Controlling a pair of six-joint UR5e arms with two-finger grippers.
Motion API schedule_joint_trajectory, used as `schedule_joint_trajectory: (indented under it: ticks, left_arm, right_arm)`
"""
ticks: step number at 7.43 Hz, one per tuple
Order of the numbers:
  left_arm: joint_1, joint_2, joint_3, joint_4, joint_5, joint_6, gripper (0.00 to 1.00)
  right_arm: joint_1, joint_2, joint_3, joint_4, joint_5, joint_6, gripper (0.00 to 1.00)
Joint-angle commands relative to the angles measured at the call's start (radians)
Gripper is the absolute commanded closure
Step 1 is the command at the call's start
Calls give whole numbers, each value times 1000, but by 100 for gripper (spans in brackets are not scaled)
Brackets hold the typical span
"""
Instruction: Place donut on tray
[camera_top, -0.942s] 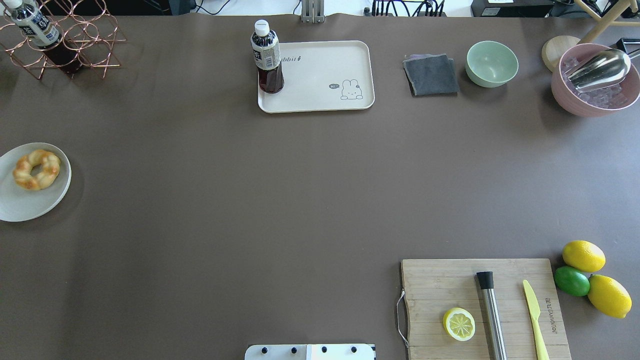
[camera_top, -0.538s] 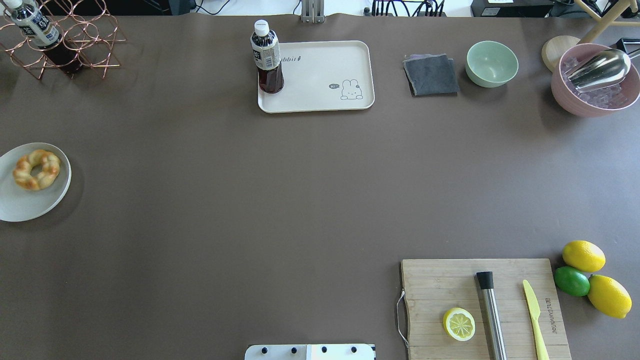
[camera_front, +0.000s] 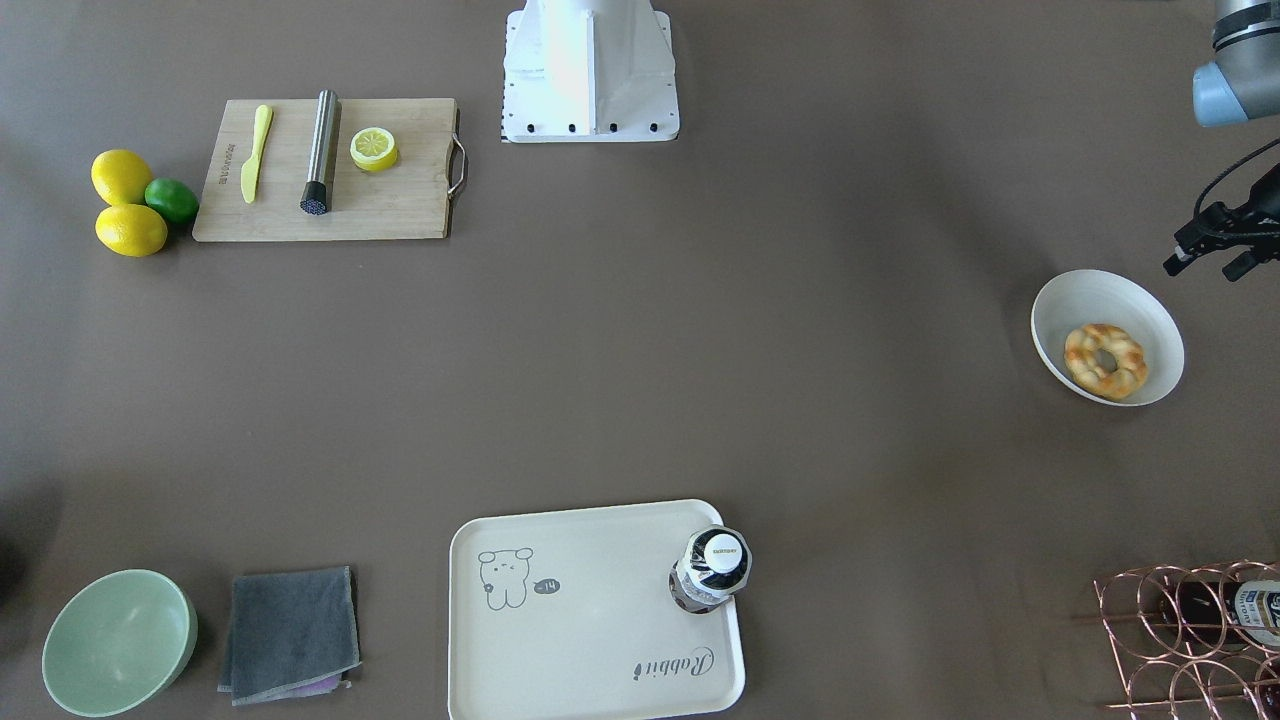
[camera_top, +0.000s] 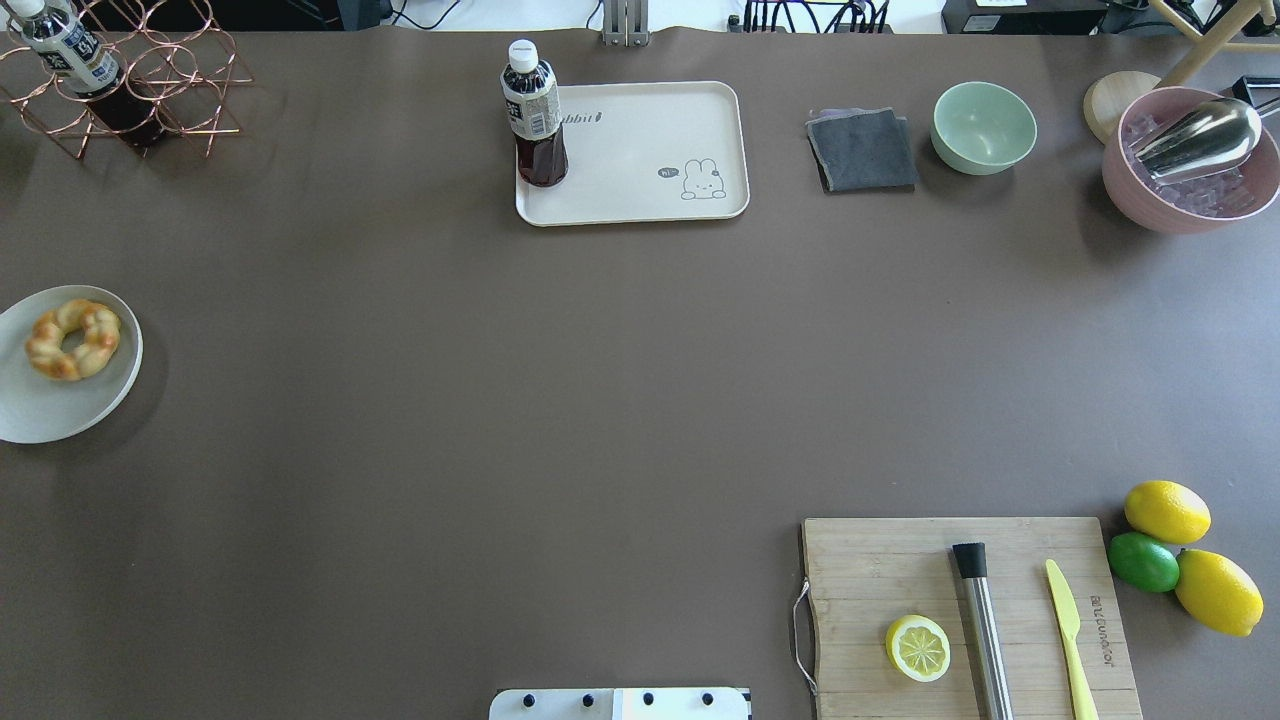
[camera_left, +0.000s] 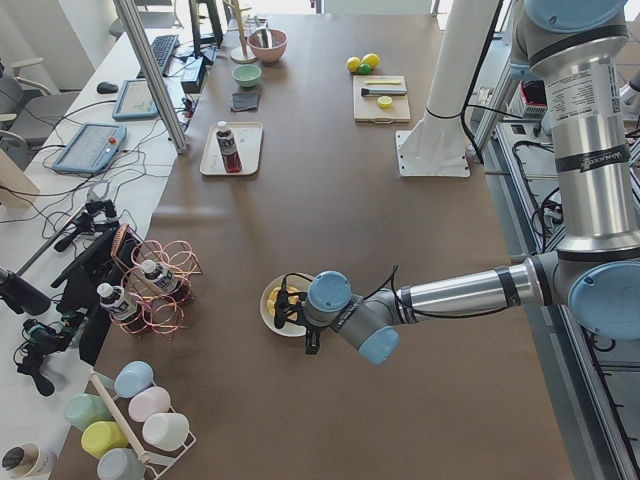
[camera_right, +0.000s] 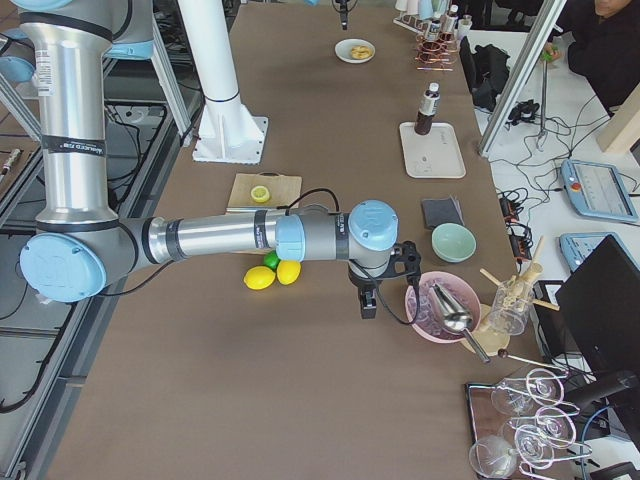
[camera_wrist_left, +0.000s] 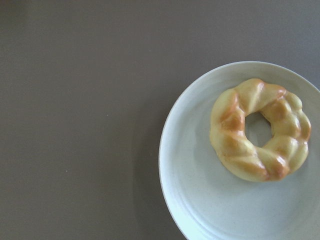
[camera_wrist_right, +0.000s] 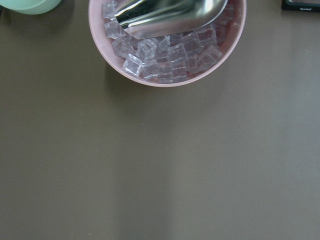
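Front-facing view: the donut (camera_front: 1105, 360) is lying on a plate (camera_front: 1085, 300) near the counter's left end; the tray (camera_front: 590, 630), at the far edge, is carrying only 1 bottle (camera_front: 712, 572). Left side view: the left gripper (camera_left: 288, 312) is hovering by the plate, open. Right side view: the right gripper (camera_right: 366, 300) is moving near the right end, likewise open. Pickup, transfer and placement are all appearing outstanding.

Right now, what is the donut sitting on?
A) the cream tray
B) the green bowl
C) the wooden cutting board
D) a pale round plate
D: the donut lies on the pale round plate near one end of the table, well apart from the tray, which holds only a bottle.
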Motion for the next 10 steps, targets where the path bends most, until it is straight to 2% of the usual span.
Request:
schedule_joint_trajectory:
  ticks: [1,2,3,4,5,7,10]
  left_arm:
    - [6,-9,4,-9,7,-10,2]
    - [8,-14,5,-7,18,-10,2]
    - [23,-26,16,-12,36,-10,2]
    - [25,-58,46,-12,36,-12,2]
    - [26,-88,77,-13,41,-12,2]
    - [95,-136,141,-62,129,-13,3]
    - [97,-144,157,-65,125,-12,3]
  right_arm:
    - [-138,13,-70,324,-1,85,0]
    - [-174,35,-78,370,-4,182,0]
    - [-192,77,-76,377,-4,357,0]
    - [-206,90,-73,380,-1,408,0]
    - [-221,99,-64,380,7,416,0]
    - [-232,125,-63,378,10,419,0]
    - [-238,154,-50,380,65,506,0]
